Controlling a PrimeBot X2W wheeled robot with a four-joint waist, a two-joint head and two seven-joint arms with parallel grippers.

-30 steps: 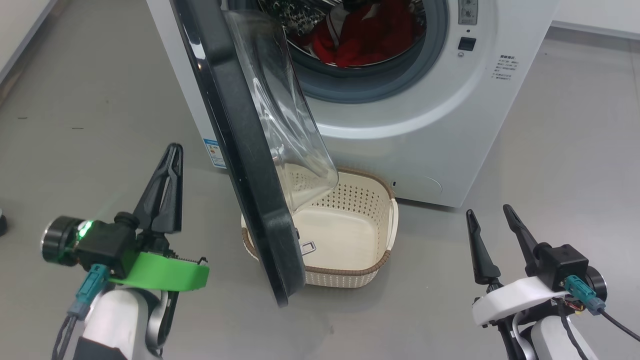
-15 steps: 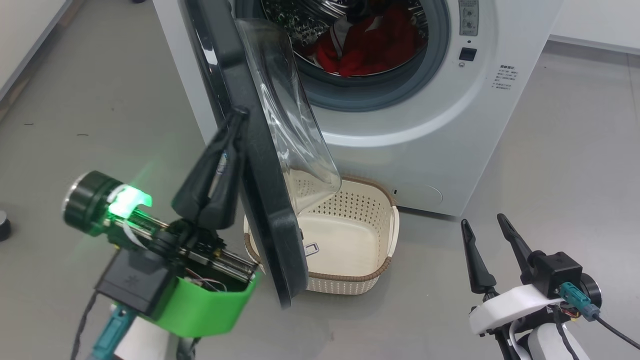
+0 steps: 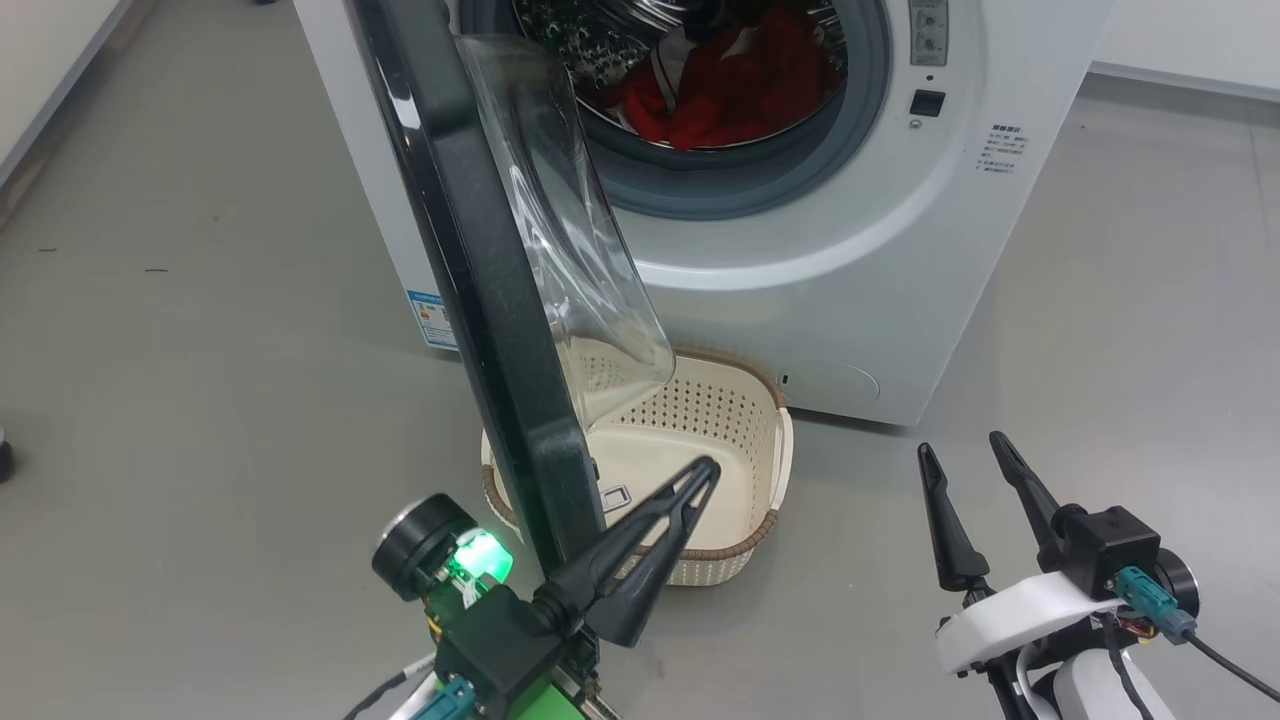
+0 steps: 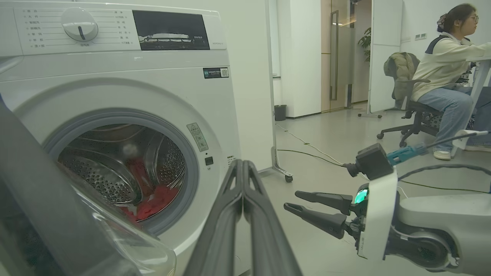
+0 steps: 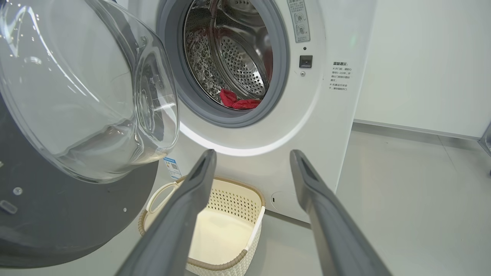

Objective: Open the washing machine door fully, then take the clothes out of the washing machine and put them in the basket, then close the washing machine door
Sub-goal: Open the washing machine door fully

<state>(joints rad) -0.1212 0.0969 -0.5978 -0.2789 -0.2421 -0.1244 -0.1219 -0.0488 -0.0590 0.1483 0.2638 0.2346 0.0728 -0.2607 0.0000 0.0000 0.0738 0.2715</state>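
The left gripper [image 3: 705, 470] has swung from the outer face of the door [image 3: 480, 280], where it stood half a second ago, round to the glass side. Its two fingers, pressed together on nothing, now slant up and to the right across the front rim of the basket [image 3: 762, 528], tips over its hollow, just beside the door's lower edge. The right gripper [image 3: 960, 447] has kept its place at the lower right (fingers spread, nothing between them), above the grey floor [image 3: 200, 350] and well apart from the basket. The door stands much as before: partly open, nearly edge-on to the head camera, its glossy black rim leaning and its clear glass bowl [image 3: 570, 220] bulging toward the machine [image 3: 800, 290], the bowl's lower end hanging over the basket's back corner. The clothes [image 3: 730, 90] are in the drum [image 3: 560, 40], a bright red heap with a streak of white trim, lying low against the grey rubber ring; none has yet reached the basket. The basket sits on the floor just before the machine's foot, cream, with perforated walls and a brown woven-look rim.
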